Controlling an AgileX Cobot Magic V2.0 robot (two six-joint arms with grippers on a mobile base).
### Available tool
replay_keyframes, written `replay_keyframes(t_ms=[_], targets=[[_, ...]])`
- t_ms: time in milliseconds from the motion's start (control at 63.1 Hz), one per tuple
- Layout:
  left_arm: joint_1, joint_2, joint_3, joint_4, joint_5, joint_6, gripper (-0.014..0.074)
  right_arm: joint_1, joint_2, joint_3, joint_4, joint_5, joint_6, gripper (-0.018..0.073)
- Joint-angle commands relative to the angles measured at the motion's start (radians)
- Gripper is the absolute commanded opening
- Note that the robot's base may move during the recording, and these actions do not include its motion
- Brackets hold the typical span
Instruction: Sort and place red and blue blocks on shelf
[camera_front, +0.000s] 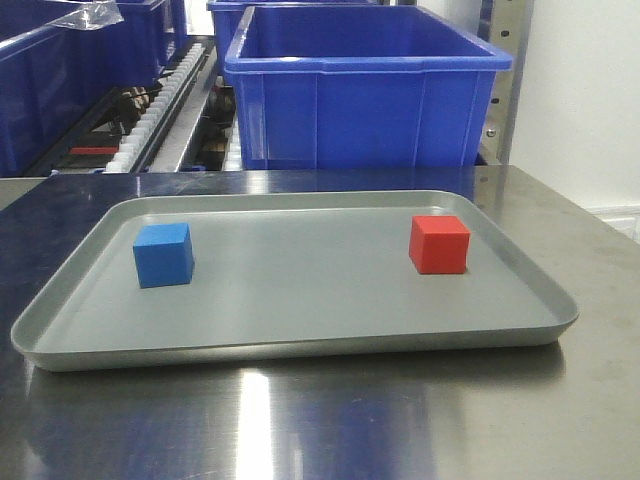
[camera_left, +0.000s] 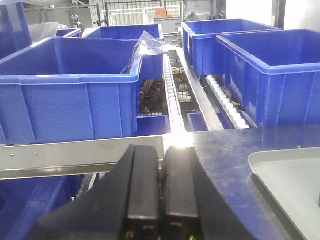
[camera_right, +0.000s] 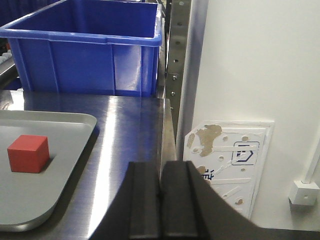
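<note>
My left gripper (camera_left: 162, 155) sits off the left end of the table (camera_front: 300, 420), its fingers pressed together on nothing, looking toward a blue bin (camera_left: 70, 95). The blue block (camera_front: 163, 254) stands flat on the tray (camera_front: 300, 345), near its left edge and toward the back-left corner. The red block (camera_front: 439, 244) stands near the right edge, toward the back-right corner, so the 2 are well apart. I judge both to be light, stiff and hard to damage, with matte faces that should not slip much. I would take each by 2 opposite vertical faces, coming from above and squared to its sides, because a corner grip could twist it. My right gripper (camera_right: 161, 170) is closed and empty too, beside the tray's right edge with the red block nearby on its left. Each block has open tray floor all around. The raised rim nearest each one is low, but I would keep the outer finger clear of it. Behind the tray a second bin (camera_front: 360, 100) stands with its rim well above block height, so carrying over needs a clear lift first. The shelf (camera_front: 515, 80) post and a wall (camera_right: 240, 75) close the right side, leaving the right arm little room to swing outward.
</note>
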Motion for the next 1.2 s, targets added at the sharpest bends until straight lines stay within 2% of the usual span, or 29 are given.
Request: replay_keyframes(t_ms=[0,602,792,1188], targets=[[0.001,-0.018,0.038,0.001,-0.081,-0.004,0.0083,-0.004,-0.010,-0.001,-0.002,-0.078,0.000,0.0057],[0.001,-0.018,0.038,0.001,-0.081,-0.004,0.0083,-0.004,-0.010,-0.001,-0.002,-0.078,0.000,0.0057],[0.001,-0.018,0.038,-0.002,-0.153,-0.004,0.0083,-0.004,-0.010,-0.001,-0.002,-0.107,0.000,0.0057],[0.001,-0.018,0.038,-0.002,-0.170,-0.004,0.0083,-0.004,-0.010,-0.001,-0.002,-0.110,0.000,0.0057]])
